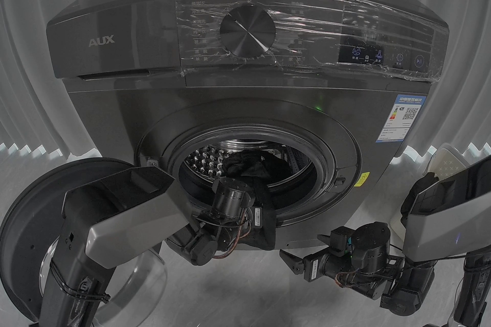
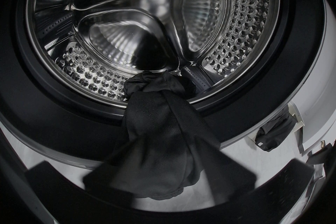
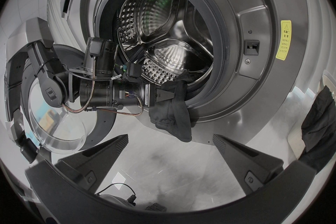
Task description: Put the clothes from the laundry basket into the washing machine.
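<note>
Black garment (image 2: pixel 157 137) flops over the washing machine (image 1: pixel 230 103) opening's 6 o'clock rim, between the left gripper's (image 3: pixel 172 95) half-open jaws. Right gripper (image 3: pixel 170 144) gapes wide.

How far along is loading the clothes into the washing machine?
Done: door open, nothing fully inside the drum. In hand: left end effector at a black garment draped over the rim, half hanging outside. Left: push it in, then fetch the dark clothes on the basket.
</note>
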Available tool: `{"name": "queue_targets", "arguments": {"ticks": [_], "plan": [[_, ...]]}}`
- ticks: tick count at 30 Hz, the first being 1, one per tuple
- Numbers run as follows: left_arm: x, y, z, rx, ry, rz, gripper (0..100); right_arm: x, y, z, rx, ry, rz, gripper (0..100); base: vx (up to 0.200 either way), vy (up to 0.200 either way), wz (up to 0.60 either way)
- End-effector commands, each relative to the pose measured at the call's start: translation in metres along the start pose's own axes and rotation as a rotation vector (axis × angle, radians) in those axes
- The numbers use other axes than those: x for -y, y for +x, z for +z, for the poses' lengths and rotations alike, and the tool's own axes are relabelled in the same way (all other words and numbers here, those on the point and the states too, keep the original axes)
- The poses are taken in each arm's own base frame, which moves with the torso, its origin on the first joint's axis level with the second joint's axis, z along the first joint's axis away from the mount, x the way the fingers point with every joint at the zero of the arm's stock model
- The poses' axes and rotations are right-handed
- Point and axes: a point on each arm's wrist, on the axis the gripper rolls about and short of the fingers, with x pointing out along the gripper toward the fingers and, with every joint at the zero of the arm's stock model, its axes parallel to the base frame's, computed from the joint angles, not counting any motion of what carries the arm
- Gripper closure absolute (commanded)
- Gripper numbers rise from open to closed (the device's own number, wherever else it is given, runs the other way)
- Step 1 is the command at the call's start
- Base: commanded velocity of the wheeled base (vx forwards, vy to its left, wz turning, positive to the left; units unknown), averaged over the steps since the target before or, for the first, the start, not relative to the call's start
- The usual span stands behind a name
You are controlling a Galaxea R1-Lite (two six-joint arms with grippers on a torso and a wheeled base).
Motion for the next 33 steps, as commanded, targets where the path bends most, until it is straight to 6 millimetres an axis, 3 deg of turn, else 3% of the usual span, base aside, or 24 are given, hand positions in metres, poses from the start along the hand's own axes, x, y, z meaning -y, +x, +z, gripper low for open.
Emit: {"name": "queue_targets", "arguments": {"ticks": [1,5,11,18,21,27,28,33], "plan": [[0.0,0.003,-0.001,0.004,-0.002,0.0,100,-0.001,0.0,0.0,0.001,0.003,0.001,0,0.0,0.0,0.0],[0.0,0.005,0.004,0.026,-0.013,-0.002,100,-0.001,0.0,0.0,0.001,0.006,0.001,0,0.0,0.0,0.0],[-0.006,0.013,0.04,0.15,-0.072,0.002,100,-0.001,0.0,0.0,0.003,0.006,0.004,0,0.0,0.0,0.0],[-0.01,0.019,0.056,0.248,-0.103,-0.001,100,-0.001,0.001,0.001,0.005,0.007,0.003,0,0.0,0.0,0.0],[-0.009,0.027,0.058,0.279,-0.111,0.002,100,-0.001,0.0,0.0,0.001,0.006,0.005,0,0.0,0.0,0.0],[-0.01,0.022,0.037,0.205,-0.09,0.018,100,-0.001,0.001,0.0,0.002,0.006,0.003,0,0.0,0.0,0.0],[-0.01,0.022,0.036,0.202,-0.089,0.019,0,-0.001,0.001,0.0,0.001,0.006,0.005,0,0.0,0.0,0.0],[-0.005,0.019,0.033,0.203,-0.087,0.008,0,-0.001,0.001,0.0,0.0,0.005,0.004,0,0.0,0.0,0.0]]}}
